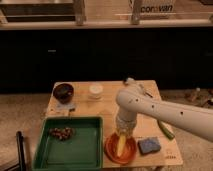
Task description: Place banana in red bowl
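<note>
The red-orange bowl [111, 150] sits at the front edge of the wooden table [107, 107], just right of the green tray. The yellow banana [121, 145] stands partly inside the bowl, its lower end in the bowl's middle. My gripper [123, 133] hangs straight down from the white arm [150, 107], directly over the bowl and at the banana's top end. The wrist hides where gripper and banana meet.
A green tray [80, 152] holding a brown snack [61, 133] fills the front left. A dark bowl [63, 91] and a white cup [95, 90] stand at the back. A blue sponge [149, 145] and a green vegetable [165, 130] lie to the right of the red bowl.
</note>
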Motion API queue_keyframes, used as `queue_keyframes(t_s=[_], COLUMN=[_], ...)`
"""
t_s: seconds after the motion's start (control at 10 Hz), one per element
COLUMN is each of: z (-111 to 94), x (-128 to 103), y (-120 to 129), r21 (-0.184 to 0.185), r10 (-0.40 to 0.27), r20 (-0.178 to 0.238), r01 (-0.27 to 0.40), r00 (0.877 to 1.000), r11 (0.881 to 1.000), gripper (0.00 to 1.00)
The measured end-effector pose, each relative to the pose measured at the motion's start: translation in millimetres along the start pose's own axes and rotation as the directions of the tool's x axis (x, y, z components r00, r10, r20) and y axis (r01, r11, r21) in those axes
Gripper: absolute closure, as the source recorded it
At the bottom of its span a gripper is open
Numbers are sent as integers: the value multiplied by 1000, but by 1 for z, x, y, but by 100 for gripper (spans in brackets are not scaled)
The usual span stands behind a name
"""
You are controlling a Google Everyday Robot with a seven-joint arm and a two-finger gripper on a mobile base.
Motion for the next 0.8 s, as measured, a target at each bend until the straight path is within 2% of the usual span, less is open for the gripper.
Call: queue_keyframes(t_s=[0.5,0.6,0.8], z=[-3,-6,-15], x=[2,3,7], y=[3,5,11], r21=[15,26,57], r10=[13,31,109], r20=[-4,-18,-73], r01=[-13,-30,-105], r00=[1000,999,991], r11=[1000,999,993], gripper=[20,20,20])
